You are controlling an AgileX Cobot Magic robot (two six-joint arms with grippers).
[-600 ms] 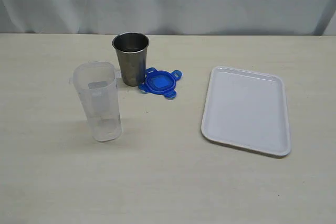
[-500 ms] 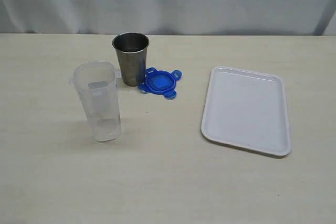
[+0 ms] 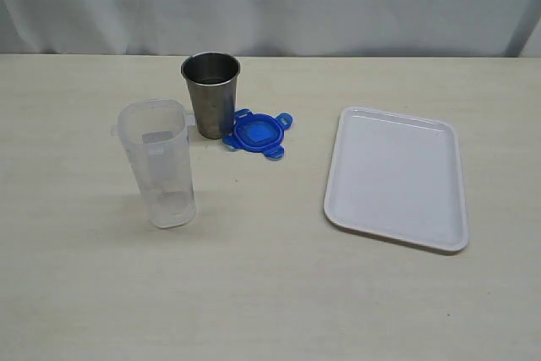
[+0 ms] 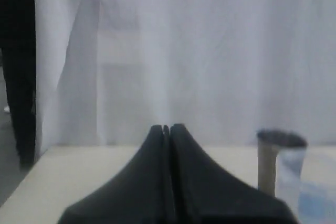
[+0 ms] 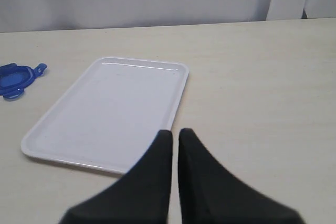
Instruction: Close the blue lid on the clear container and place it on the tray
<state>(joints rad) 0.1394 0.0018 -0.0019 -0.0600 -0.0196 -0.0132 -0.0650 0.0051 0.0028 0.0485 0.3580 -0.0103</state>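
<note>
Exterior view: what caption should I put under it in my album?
The clear container stands open, its blue lid lies beside a steel cup, a white tray waits on the right.

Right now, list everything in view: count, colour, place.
table: 1, pale beige, under everything
curtain: 1, grey-white, behind the table
container: 1, clear, upright and open, left side of the exterior view
cup: 1, steel, upright, just behind the container
lid: 1, blue, flat on the table right beside the cup, not on the container
tray: 1, white, right side, nothing on it
left hand: 1, black, shut, holding nothing, seen only in its wrist view
right hand: 1, black, shut, holding nothing, well above the table, short of the tray
</note>
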